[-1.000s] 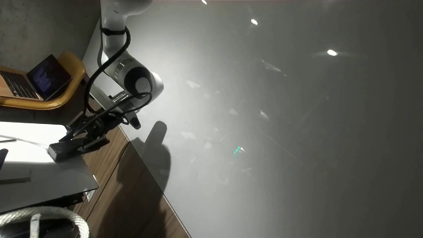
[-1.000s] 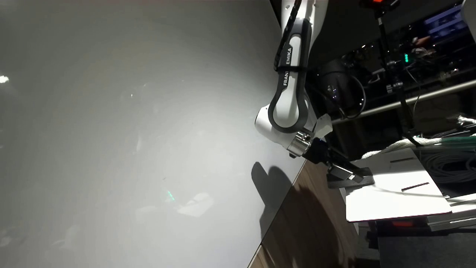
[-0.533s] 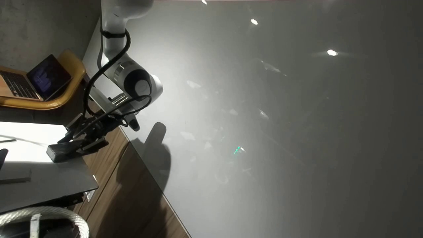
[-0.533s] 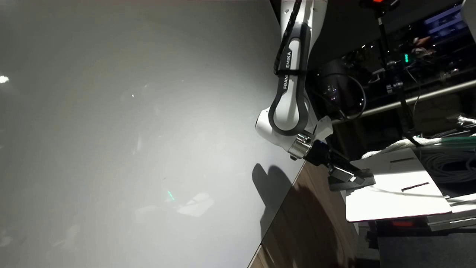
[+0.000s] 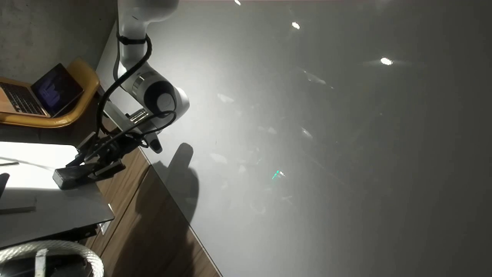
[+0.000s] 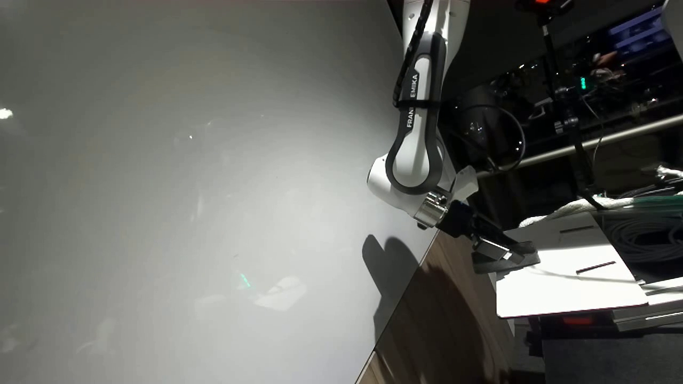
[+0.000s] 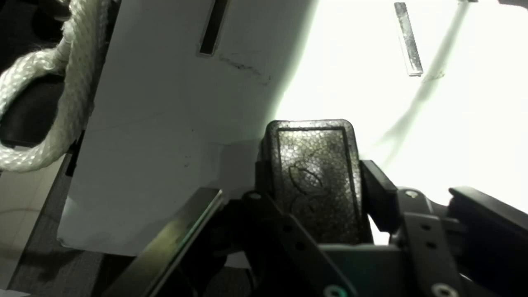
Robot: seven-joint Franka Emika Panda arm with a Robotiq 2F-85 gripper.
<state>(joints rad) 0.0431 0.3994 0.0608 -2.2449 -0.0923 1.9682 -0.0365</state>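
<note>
Fingers (image 7: 377,194) of a robot's claw (image 7: 316,181), drawn in as far as the width of a dark block (image 7: 311,152) allows, clamp it on both sides in the wrist view. The block, its pebbled face framed by a border, sits over a white panel (image 7: 165,136) split between shade and glare; whether it touches the panel cannot be told. Beyond it lie a dark slot (image 7: 214,27) and a glinting slot (image 7: 409,39), with pale rope (image 7: 74,95) looped beside the panel's edge. A careful handler would probably keep the fingers square on the block, hold its underside level with the panel and move slowly, lest a corner catch on a slot.

In an exterior view, the white arm (image 5: 144,82) leans past the edge of a broad gray surface (image 5: 307,154), holding the block over the panel, while a laptop (image 5: 55,92) rests on what looks like a yellow chair (image 5: 87,80). Compared with a second ago, the block lies slightly lower over the panel; laptop and rope have not moved.

In an exterior view, a black stand (image 6: 572,125) rises beyond the panel, near a metal rail (image 6: 619,134). The same slight shift shows here since the earlier frame: block and claw a touch lower over the panel, the hold looking unchanged and the panel where it was.
</note>
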